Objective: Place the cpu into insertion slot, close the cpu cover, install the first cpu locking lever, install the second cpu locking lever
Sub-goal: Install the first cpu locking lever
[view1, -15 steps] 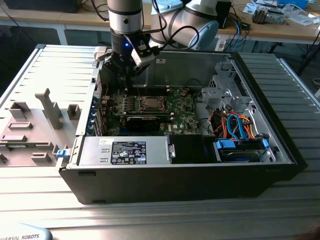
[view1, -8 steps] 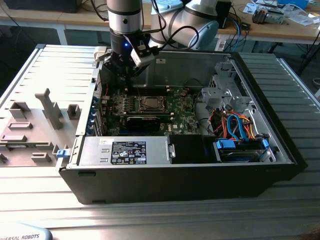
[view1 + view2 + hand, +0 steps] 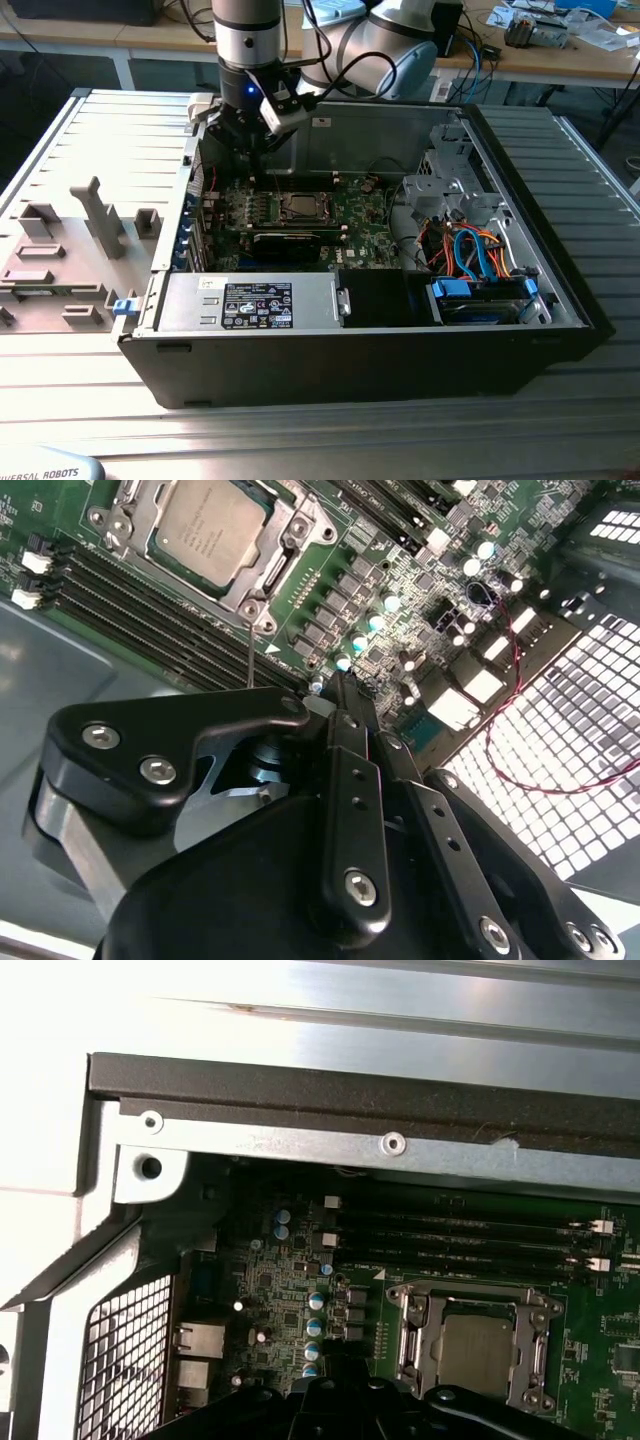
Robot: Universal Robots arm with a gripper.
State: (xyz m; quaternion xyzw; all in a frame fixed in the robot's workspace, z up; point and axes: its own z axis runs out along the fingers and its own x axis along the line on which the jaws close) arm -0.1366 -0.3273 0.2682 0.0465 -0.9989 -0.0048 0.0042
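In the exterior view, my gripper (image 3: 248, 150) hangs inside the open computer case (image 3: 520, 330), over the far corner of the green motherboard (image 3: 360, 225) toward the exterior view's left. The insertion slot (image 3: 300, 207) lies just beside me, toward the exterior view's right, with the cpu (image 3: 299, 208) seated in it. A long black card (image 3: 292, 243) sits on the near side of the socket, and a bundle of orange and blue cables (image 3: 470, 250) fills the case toward the exterior view's right.

In the second wrist view, my fingers (image 3: 345, 740) are pressed together with nothing between them, tips above the small capacitors (image 3: 360, 642). The cpu (image 3: 212, 522) shows its silver top, framed by the cpu cover (image 3: 265, 580) lying flat around it. Dark memory slots (image 3: 150, 620) run alongside, and a thin red wire (image 3: 510, 680) crosses the perforated rear wall (image 3: 580, 710).

In the first wrist view, the cpu (image 3: 477, 1345) rests in its socket, memory slots (image 3: 470, 1240) between it and the case's metal edge (image 3: 400, 1145).
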